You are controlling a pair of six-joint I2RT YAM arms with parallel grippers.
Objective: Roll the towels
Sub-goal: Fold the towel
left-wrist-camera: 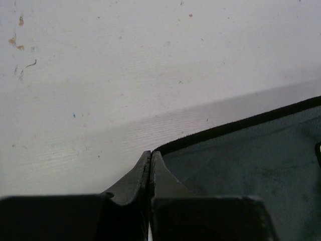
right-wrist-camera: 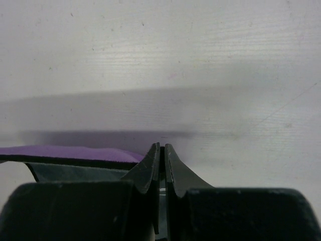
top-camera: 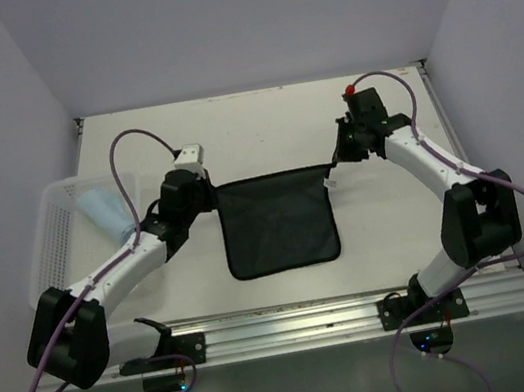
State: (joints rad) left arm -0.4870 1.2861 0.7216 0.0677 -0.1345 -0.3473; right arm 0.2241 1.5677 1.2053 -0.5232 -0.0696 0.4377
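Note:
The dark grey towel (top-camera: pixel 277 222) hangs and lies spread in the middle of the table, its far edge stretched between both grippers. My left gripper (top-camera: pixel 206 191) is shut on its far left corner; in the left wrist view the shut tips (left-wrist-camera: pixel 151 153) meet the towel's black-edged corner (left-wrist-camera: pixel 251 160). My right gripper (top-camera: pixel 339 162) is shut on the far right corner, next to the small white tag (top-camera: pixel 329 182); the right wrist view shows the shut tips (right-wrist-camera: pixel 162 145) and the purple reverse (right-wrist-camera: pixel 75 152) lifted off the table. The light blue towel (top-camera: pixel 102 212) lies in the basket.
A white plastic mesh basket (top-camera: pixel 56 247) stands at the left edge of the table beside my left arm. A metal rail (top-camera: pixel 294 317) runs along the near edge. Walls close in the table at the back and both sides.

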